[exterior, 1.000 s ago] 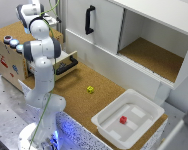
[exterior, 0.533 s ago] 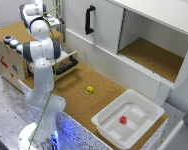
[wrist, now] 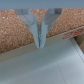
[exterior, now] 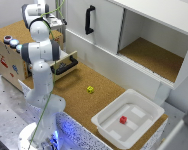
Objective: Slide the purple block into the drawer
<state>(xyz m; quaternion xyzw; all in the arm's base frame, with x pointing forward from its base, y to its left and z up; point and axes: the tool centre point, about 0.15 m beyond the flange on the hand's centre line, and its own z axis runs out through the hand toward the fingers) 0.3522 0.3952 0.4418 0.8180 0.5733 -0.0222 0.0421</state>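
**benchbot_77:** Anyone spot the purple block here? That's the whole question for the next move: which way is it from the hand (wrist: 40, 41)?

**corkfan:** Honestly, no. I can't find anything purple in either view. On the tabletop (exterior: 81, 107) I only get 1 yellow block (exterior: 90, 89) out in the open. There's also 1 red block (exterior: 123, 120) sitting inside the white bin (exterior: 110, 106) over at the exterior view's right. My guess is the purple one is hidden behind the arm, or up on the wooden cabinet (exterior: 6, 62) near the round buttons (exterior: 11, 41). That's a guess though.

**benchbot_77:** And the hand? Holding it maybe?

**corkfan:** Doesn't look like it. In the wrist view the 2 fingers are pinched together tip to tip, so it's closed, with no colour showing between them. It hangs over cork, with a pale edge running just beside the tips.

**benchbot_77:** Where's the drawer (exterior: 69, 68) relative to all that?

**corkfan:** It's pulled out of the cabinet toward the exterior view's right, with the black bar handle (exterior: 68, 64) facing the yellow block. The arm's elbow blocks most of its inside, so I can't tell what's in there. The hand sits up above the cabinet, close to the big white cupboard (exterior: 106, 30). I'd say any push has to run from up there toward the open drawer. Direction can't be pinned down until the block shows.
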